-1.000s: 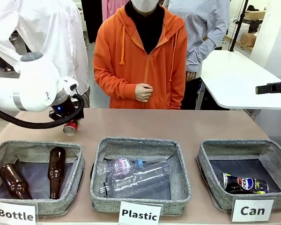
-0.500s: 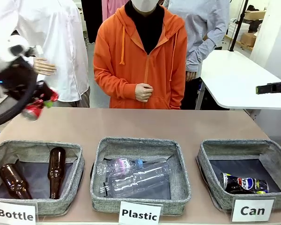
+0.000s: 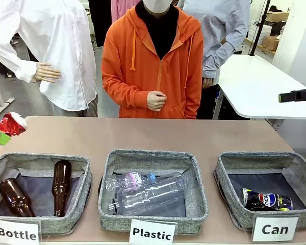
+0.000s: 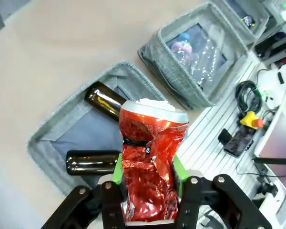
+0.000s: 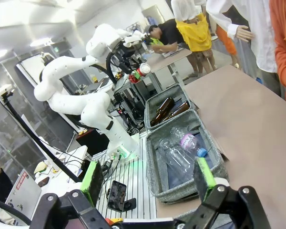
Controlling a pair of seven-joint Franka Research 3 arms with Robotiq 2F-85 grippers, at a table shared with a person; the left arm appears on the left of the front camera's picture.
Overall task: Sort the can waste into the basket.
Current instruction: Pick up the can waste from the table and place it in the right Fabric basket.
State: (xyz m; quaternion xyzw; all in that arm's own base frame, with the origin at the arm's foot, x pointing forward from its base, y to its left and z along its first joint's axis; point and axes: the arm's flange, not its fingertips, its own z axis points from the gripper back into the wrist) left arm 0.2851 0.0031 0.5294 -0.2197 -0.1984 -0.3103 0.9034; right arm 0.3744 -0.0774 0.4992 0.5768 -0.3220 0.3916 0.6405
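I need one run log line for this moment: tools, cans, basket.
left tool: shut on crushed red can, above Bottle basket | right tool: open | Pepsi can: in Can basket

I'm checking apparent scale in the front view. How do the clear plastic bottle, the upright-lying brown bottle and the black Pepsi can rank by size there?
1. Clear plastic bottle
2. Brown bottle
3. Pepsi can
All lie at similar depth, so the order looks reliable.

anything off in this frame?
The left gripper holds the red can over the Bottle basket, far from the Can basket at the other end. The can is crushed; nothing is spilled.
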